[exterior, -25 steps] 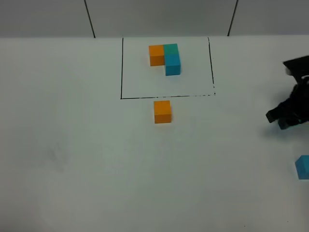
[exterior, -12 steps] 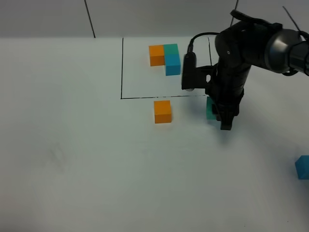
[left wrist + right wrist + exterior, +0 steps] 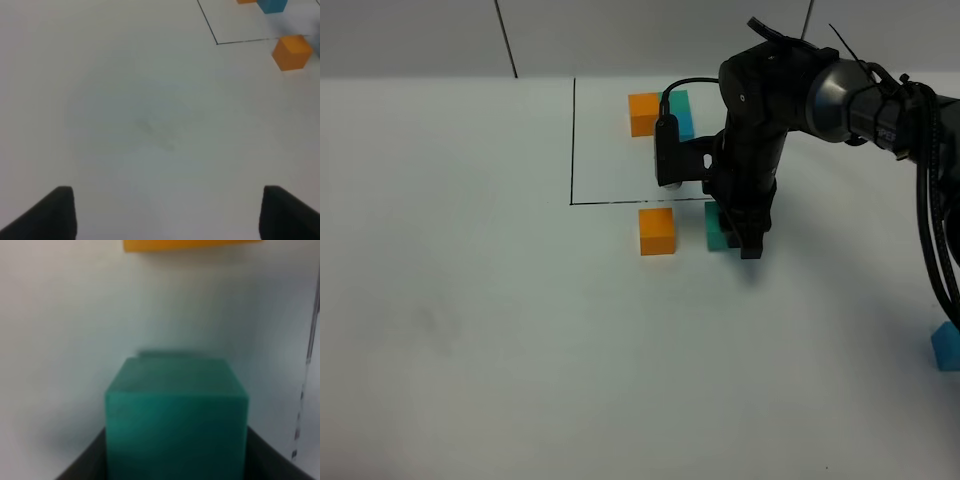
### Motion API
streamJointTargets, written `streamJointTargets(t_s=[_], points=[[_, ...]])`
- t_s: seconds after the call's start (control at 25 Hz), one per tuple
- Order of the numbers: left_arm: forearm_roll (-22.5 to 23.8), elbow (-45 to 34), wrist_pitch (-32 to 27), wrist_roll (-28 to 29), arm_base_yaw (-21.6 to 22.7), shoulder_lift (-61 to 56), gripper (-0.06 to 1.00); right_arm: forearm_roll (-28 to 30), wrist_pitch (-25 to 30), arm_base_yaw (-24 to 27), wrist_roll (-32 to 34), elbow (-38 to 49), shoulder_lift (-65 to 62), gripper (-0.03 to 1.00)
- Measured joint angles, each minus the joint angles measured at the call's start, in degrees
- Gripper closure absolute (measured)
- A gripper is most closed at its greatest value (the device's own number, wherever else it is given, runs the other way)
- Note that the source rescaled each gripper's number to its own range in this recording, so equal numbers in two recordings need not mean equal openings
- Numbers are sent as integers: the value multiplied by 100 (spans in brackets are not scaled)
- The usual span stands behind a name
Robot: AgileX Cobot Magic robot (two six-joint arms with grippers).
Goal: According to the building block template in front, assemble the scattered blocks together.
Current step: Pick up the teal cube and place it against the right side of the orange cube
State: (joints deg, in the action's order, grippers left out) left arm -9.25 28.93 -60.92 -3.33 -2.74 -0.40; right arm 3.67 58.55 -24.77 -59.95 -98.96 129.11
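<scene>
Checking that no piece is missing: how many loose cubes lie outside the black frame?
3: orange cube just outside the frame line; green cube beside it, in the right gripper; blue cube at the view's right edge.

Exterior high view: the right arm covers part of the teal-green and sky-blue cubes of the building block template, upper centre. The right gripper hides the right side of the teal-green block. The sky-blue block is cut by the right edge.

Right wrist view: blurred throughout; the orange block is cropped to a strip.

Left wrist view: the left gripper shows only its fingertips.
</scene>
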Motion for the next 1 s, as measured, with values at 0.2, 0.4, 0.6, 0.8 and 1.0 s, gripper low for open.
streamJointTargets(t_s=[0.2, 0.4, 0.6, 0.8, 1.0], points=[[0, 0, 0, 0, 0, 0, 34, -157, 117, 0, -98, -473, 338, 97], [0, 0, 0, 0, 0, 0, 34, -367, 190, -18, -197, -694, 562, 97], [0, 0, 0, 0, 0, 0, 34, -367, 295, -103, -225, -707, 575, 97], [0, 0, 0, 0, 0, 0, 34, -404, 295, -157, -225, -707, 575, 97], [0, 0, 0, 0, 0, 0, 34, -452, 239, -164, -145, -707, 582, 97]])
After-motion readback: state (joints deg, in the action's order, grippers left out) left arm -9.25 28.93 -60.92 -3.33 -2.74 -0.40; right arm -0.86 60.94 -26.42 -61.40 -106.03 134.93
